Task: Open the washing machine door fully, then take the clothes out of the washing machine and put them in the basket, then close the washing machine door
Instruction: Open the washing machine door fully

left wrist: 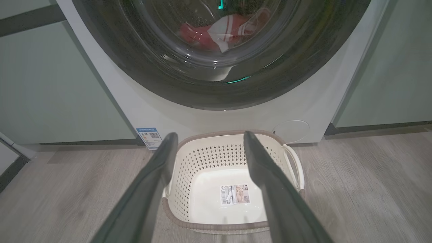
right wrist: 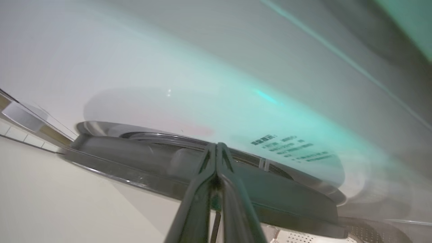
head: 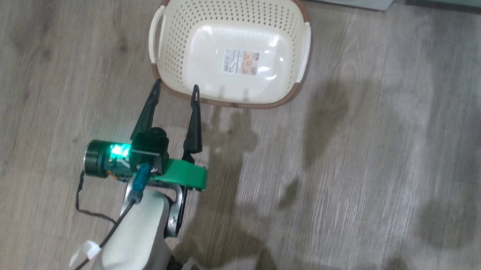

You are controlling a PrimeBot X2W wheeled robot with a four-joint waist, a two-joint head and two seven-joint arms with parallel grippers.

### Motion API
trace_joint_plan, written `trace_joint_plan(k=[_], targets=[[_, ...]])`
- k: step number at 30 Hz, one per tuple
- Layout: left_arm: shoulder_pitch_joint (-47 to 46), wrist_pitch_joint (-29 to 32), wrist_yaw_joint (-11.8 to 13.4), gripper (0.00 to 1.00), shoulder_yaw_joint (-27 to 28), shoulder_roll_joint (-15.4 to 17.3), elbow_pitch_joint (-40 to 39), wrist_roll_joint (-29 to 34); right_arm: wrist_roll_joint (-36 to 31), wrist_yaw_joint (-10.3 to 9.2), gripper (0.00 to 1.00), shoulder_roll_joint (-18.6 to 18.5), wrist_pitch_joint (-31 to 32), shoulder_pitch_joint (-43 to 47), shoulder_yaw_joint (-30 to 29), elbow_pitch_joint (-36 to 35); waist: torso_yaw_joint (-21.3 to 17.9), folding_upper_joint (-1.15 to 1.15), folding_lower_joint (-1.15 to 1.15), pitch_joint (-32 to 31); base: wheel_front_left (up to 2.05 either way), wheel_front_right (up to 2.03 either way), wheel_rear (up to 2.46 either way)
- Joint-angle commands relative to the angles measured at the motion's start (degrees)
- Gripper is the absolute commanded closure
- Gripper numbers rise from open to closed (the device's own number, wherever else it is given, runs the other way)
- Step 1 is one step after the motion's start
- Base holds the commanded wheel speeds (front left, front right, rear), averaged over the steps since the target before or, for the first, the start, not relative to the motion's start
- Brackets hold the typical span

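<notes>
Dark fingers on your right gripper (right wrist: 216, 145) are pinched tight on the glossy black rim of the washing machine door (right wrist: 287, 199). I'd guess you're on the opening step, so hold the edge and swing it along its arc, slow, no yanking straight out. Your left gripper (head: 176, 84) is spread wide and empty, hanging over the near rim of the basket (head: 239, 105), which sits on the floor just in front of the washing machine (left wrist: 202, 118). Clothes (left wrist: 222, 30) are behind the glass, on the door's far side.
</notes>
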Motion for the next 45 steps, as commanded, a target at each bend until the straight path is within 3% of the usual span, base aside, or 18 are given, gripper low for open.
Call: trace_joint_plan(k=[1, 9, 17, 33, 38, 45], targets=[[-1.29, -0.37, 0.60, 0.00, 1.09, 0.77, -1.83, -0.53, -0.88, -0.01, 1.00, 1.20, 0.65, -2.93, 0.86, -1.02, 0.77, 0.00, -0.01, 0.96, 0.00, 0.00, 0.00], [-2.46, -0.37, 1.66, 0.00, -0.24, 0.77, -1.95, -1.76, -1.21, -0.01, 1.00, 3.11, 1.40, -7.61, 3.67, 1.68, 2.06, 0.00, -0.01, 2.11, 0.00, 0.00, 0.00], [-2.37, -0.37, 2.26, 0.00, -0.34, 0.77, -1.83, -2.12, 0.14, -0.01, 1.00, 3.59, 4.98, -6.51, 6.70, -0.70, 2.03, 0.00, -0.01, 1.27, 0.00, 0.00, 0.00], [1.82, -0.37, 0.71, 0.00, 3.90, 0.77, -0.67, -0.27, 4.36, -0.01, 1.00, 2.94, 16.85, 6.14, 13.51, -8.20, 0.17, 0.00, -0.01, -8.12, 0.00, 0.00, 0.00], [4.28, -0.37, -0.18, 0.00, 5.64, 0.76, -0.26, 0.47, 6.36, -0.01, 1.00, 3.60, 20.33, 12.25, 15.00, -10.79, 0.41, 0.00, -0.01, -12.36, 0.00, 0.00, 0.00], [7.28, -0.37, -0.99, 0.00, 7.50, 0.76, 0.27, 1.14, 8.32, -0.01, 1.00, 6.45, 20.59, 19.38, 14.84, -11.35, 1.47, 0.00, -0.01, -17.33, 0.00, 0.00, 0.00]])
